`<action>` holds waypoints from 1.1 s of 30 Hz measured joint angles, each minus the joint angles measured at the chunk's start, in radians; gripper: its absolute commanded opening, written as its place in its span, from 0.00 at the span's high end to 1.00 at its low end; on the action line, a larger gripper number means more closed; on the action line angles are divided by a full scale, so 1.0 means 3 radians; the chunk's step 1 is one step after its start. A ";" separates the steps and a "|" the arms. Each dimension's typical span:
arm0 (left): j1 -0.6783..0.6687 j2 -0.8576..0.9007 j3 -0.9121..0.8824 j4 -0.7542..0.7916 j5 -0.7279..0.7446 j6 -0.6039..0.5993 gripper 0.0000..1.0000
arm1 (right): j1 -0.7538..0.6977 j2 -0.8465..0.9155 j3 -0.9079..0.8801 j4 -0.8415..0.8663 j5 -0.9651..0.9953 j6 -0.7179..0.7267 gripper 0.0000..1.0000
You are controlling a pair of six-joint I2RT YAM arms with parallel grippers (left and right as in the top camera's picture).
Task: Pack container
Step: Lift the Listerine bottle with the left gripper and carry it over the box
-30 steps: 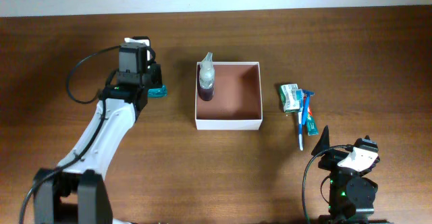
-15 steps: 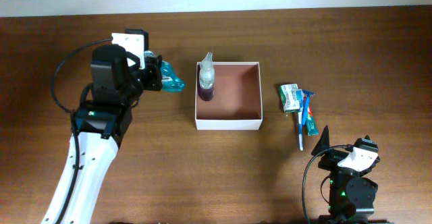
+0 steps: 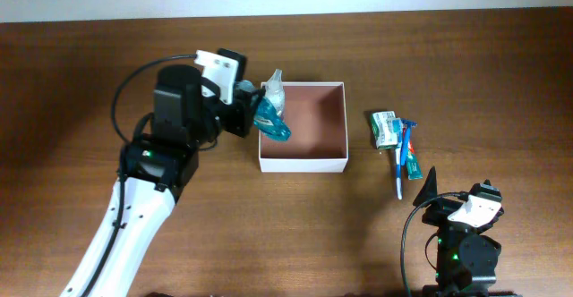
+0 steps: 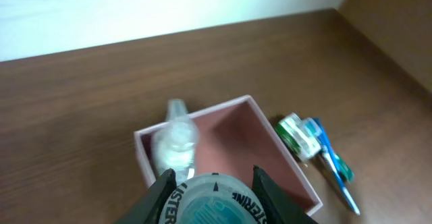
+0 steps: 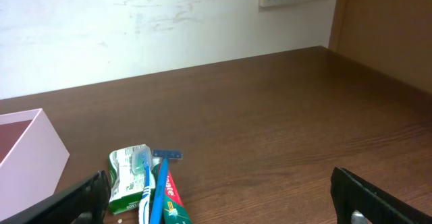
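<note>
The brown wooden table (image 3: 466, 64) has the container (image 3: 304, 164) near its middle, to the right of the left arm and well left of a small pile of toiletries. The container is square, shallow and open-topped. Its thin walls are white from overhead and pinkish in the left wrist view, and its floor is reddish-brown.

The left claw (image 3: 251, 116) pinches a teal bottle (image 3: 271, 123), held tilted over the container's left wall. In the left wrist view its fingers (image 4: 158, 196) press on either side of the bottle, whose top reads "LISTERINE".

A clear bottle (image 4: 175, 143) with dark liquid stands inside the container at its far left corner. Whether the teal bottle touches it cannot be told.

The right claw (image 5: 216, 197) is spread wide and empty, low at the near right of the table.

Right of the container lie a green-and-white carton (image 3: 385, 129), a blue toothbrush (image 3: 402, 158) and a tube (image 3: 413, 165), touching one another. The carton's print is too small to read.
</note>
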 measured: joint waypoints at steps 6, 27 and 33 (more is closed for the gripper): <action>-0.0239 0.0000 0.0000 -0.0099 -0.0092 0.0158 0.69 | 0.0000 0.0000 0.0000 0.0000 -0.0001 -0.0003 0.02; -0.0388 0.0469 0.0000 -0.0098 -0.0136 0.1675 0.69 | 0.0000 0.0000 0.0000 0.0000 -0.0001 -0.0001 0.01; -0.0388 0.0561 0.0000 -0.0098 -0.0136 0.1738 0.69 | 0.0000 0.0000 0.0000 0.0000 0.0000 -0.0001 0.01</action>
